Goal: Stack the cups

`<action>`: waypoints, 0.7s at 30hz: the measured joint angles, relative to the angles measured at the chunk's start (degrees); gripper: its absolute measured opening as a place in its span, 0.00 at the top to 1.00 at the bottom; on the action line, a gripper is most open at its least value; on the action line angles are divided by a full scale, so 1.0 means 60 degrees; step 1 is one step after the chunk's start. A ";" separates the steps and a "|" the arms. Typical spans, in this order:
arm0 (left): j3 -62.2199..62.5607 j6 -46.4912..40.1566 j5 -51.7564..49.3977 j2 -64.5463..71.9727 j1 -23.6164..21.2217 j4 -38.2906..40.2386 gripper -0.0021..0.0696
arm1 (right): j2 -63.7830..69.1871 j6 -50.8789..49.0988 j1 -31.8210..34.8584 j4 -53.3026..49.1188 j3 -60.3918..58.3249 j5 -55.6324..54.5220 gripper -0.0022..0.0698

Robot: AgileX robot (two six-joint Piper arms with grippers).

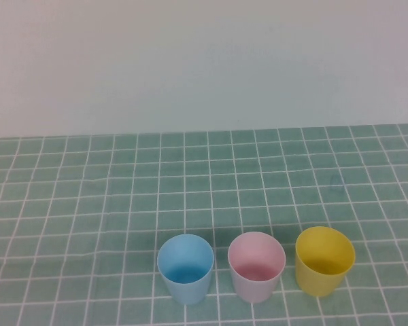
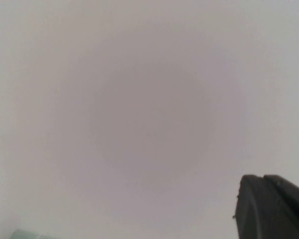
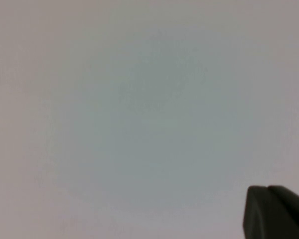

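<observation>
Three tapered cups stand upright and apart in a row near the table's front edge in the high view: a light blue cup (image 1: 185, 267) on the left, a pale pink cup (image 1: 256, 265) in the middle, a yellow cup (image 1: 324, 261) on the right. All are empty. Neither arm shows in the high view. My left gripper (image 2: 263, 177) shows only as dark fingertips pressed together, pointing at a blank pale wall. My right gripper (image 3: 268, 188) looks the same, its tips together and holding nothing. No cup shows in either wrist view.
The table is covered by a green cloth with a white grid (image 1: 204, 183). A plain pale wall (image 1: 204, 61) rises behind the table's far edge. A sliver of green cloth (image 2: 25, 234) shows in the left wrist view.
</observation>
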State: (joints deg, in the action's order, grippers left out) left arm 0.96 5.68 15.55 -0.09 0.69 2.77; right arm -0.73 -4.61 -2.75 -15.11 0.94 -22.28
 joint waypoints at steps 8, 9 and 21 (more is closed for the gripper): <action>0.2236 0.0824 -0.0462 0.0016 0.0000 0.0000 0.97 | 0.0000 0.0413 0.0000 -0.2029 0.1802 0.2031 0.97; 0.2642 0.0954 -0.0689 0.0041 0.0000 0.0000 0.97 | 0.0000 0.0455 0.0000 -0.2222 0.2001 0.2263 0.97; 0.4394 0.0940 -0.0049 0.0793 0.0000 -0.0042 0.97 | 0.0330 -0.0795 0.0000 -0.2557 0.2582 0.2856 0.97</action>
State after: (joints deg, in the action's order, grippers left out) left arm 27.33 11.32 15.26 4.67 0.69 2.52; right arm 1.25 -9.38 -2.75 -30.45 16.43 -5.14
